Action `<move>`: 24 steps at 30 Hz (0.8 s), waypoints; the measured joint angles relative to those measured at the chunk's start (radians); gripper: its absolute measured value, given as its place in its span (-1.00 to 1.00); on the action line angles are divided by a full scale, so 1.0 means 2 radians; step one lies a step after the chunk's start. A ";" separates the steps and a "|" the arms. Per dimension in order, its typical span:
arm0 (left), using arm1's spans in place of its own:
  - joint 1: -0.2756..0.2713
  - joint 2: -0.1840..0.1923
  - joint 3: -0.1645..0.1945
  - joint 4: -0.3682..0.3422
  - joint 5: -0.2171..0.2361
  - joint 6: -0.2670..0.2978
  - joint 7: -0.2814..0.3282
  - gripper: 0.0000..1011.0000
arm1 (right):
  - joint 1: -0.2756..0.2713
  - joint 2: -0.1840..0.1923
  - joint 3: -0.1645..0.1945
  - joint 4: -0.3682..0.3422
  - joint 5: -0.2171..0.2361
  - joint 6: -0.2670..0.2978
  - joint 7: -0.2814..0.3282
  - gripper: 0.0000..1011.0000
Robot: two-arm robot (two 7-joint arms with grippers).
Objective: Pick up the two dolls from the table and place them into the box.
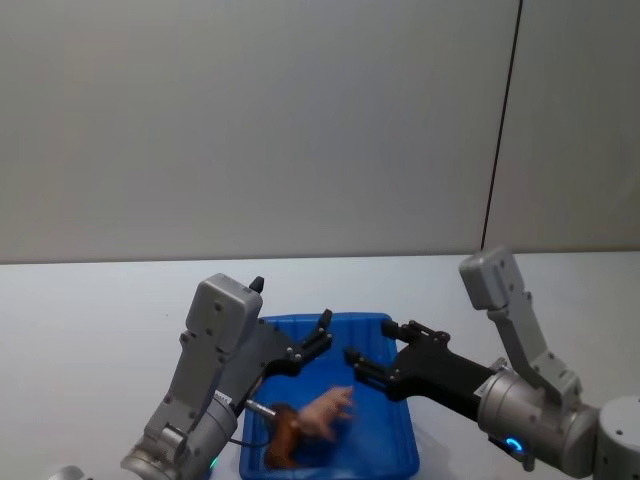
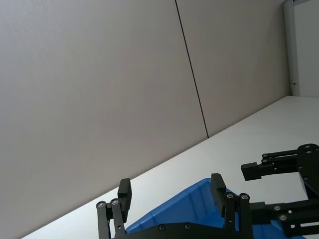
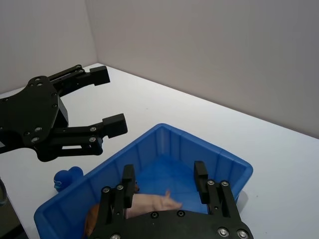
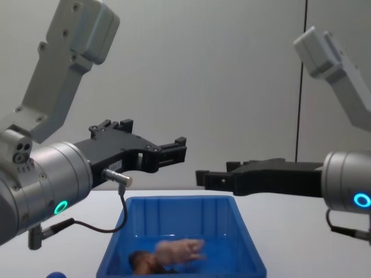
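Both dolls lie inside the blue box point(image 1: 396, 432): the pale pink pig point(image 1: 328, 408) and, beside it, the reddish-brown lion point(image 1: 283, 437). From the chest they show low in the box point(image 4: 179, 209) as the pig point(image 4: 179, 250) and the lion point(image 4: 142, 262). My left gripper point(image 1: 322, 332) hovers open and empty above the box's far left part. Facing it over the far right part, my right gripper point(image 1: 370, 342) is also open and empty. In the right wrist view the pig point(image 3: 152, 201) lies just below my right gripper point(image 3: 164, 174), and the left gripper point(image 3: 107, 102) stands open beyond.
A small blue rubber duck point(image 3: 67, 178) rests on the white table point(image 1: 90, 320) just outside the box's left wall, also visible low in the chest view as the duck point(image 4: 55, 274). A grey wall stands behind the table.
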 joint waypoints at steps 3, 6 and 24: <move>0.000 0.000 0.000 0.000 0.000 0.000 0.000 0.98 | 0.005 -0.003 -0.002 0.006 0.000 0.001 0.004 0.52; 0.000 0.000 0.000 0.000 0.000 0.000 0.000 0.98 | 0.006 -0.003 -0.002 0.007 0.000 0.000 0.004 0.70; 0.000 0.000 0.000 0.000 0.000 0.000 0.000 0.98 | -0.040 0.055 0.033 -0.025 0.022 -0.029 -0.017 0.98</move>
